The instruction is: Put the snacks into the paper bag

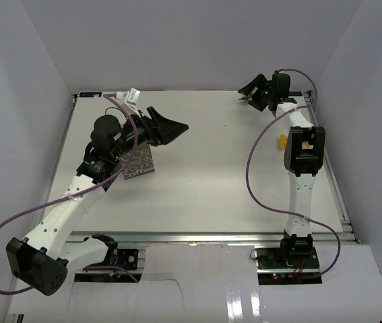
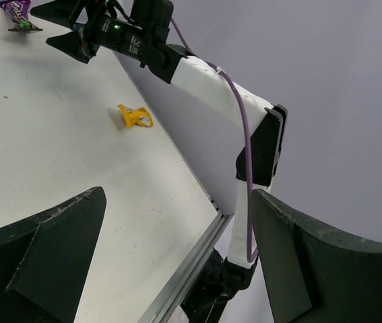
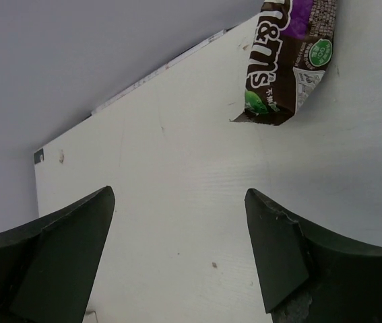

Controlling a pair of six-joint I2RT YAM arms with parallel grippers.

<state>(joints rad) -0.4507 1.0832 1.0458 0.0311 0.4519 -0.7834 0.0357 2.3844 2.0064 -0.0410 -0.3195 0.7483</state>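
**Overhead and wrist views.** A white table (image 1: 204,182) filled the workspace, with pale walls on its left, far and right sides.

The left arm (image 1: 62,215) reached from the near left corner toward the far left part of the table. The right arm (image 1: 302,195) stood up from the near right and extended to the far right corner.

The paper bag (image 1: 140,163), dark grey with pale lettering, sat on the left half of the table, partly covered by the left arm's wrist. Whether it stood or lay flat could not be told.

The left gripper (image 1: 170,124) was held above the table just far-right of the bag, its jaws wide apart with nothing between them. The right gripper (image 1: 250,93) was at the far right corner, its jaws also spread and empty.

Two snacks were visible, both outside the bag and on the right side of the table. A purple packet (image 3: 288,54) lay on the table just beyond the right gripper's fingers (image 3: 271,249), touching neither. A yellow packet (image 1: 282,140) lay beside the right arm, nearer than the purple one.
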